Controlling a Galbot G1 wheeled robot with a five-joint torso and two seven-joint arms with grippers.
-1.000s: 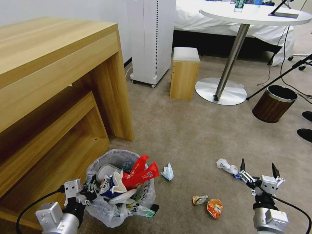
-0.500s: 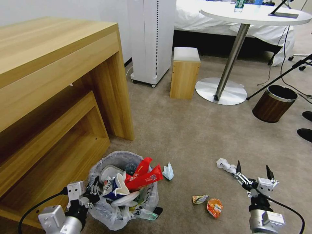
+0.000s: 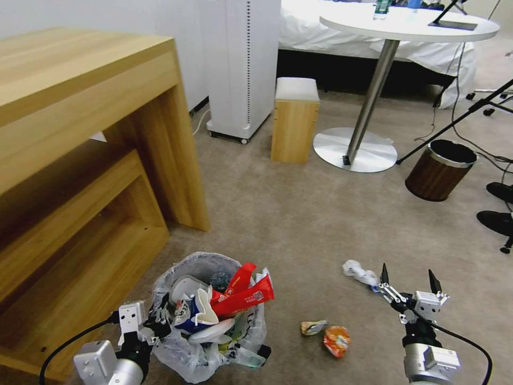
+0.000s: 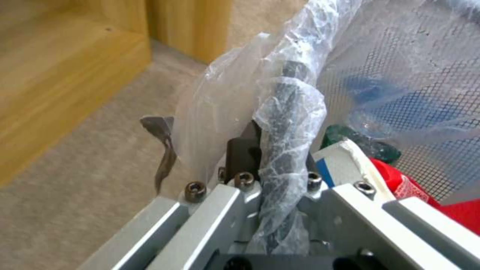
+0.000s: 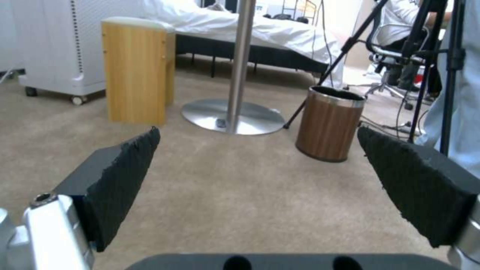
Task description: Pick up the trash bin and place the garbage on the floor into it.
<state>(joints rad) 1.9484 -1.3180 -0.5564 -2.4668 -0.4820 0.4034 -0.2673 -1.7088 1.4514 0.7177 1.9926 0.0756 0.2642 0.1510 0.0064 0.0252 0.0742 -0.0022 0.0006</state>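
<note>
The trash bin (image 3: 176, 355), lined with a crinkly whitish bag, stands low on the carpet in the head view. It is heaped with red wrappers, a white slipper and a blue-white carton. My left gripper (image 3: 158, 322) is shut on its bag-wrapped rim (image 4: 286, 123). Garbage lies on the floor to the bin's right: a crumpled white paper (image 3: 357, 271), a small wrapper (image 3: 313, 326) and an orange wrapper (image 3: 336, 340). My right gripper (image 3: 407, 282) is open and holds nothing, just right of the white paper. The right wrist view shows its black pads (image 5: 125, 176) wide apart.
A wooden desk (image 3: 80, 133) with a low shelf fills the left. Farther off stand a white appliance (image 3: 243, 64), a wooden stool (image 3: 295, 120), a round table's metal base (image 3: 355, 151) and a brown wood-grain bin (image 3: 439, 170). Tripod legs and shoes are at the right edge.
The camera has swung, shifting the scene left. The bin in my left gripper has moved right, closer to the floor litter, and now hides a small tissue beside it. The right gripper stays open.
</note>
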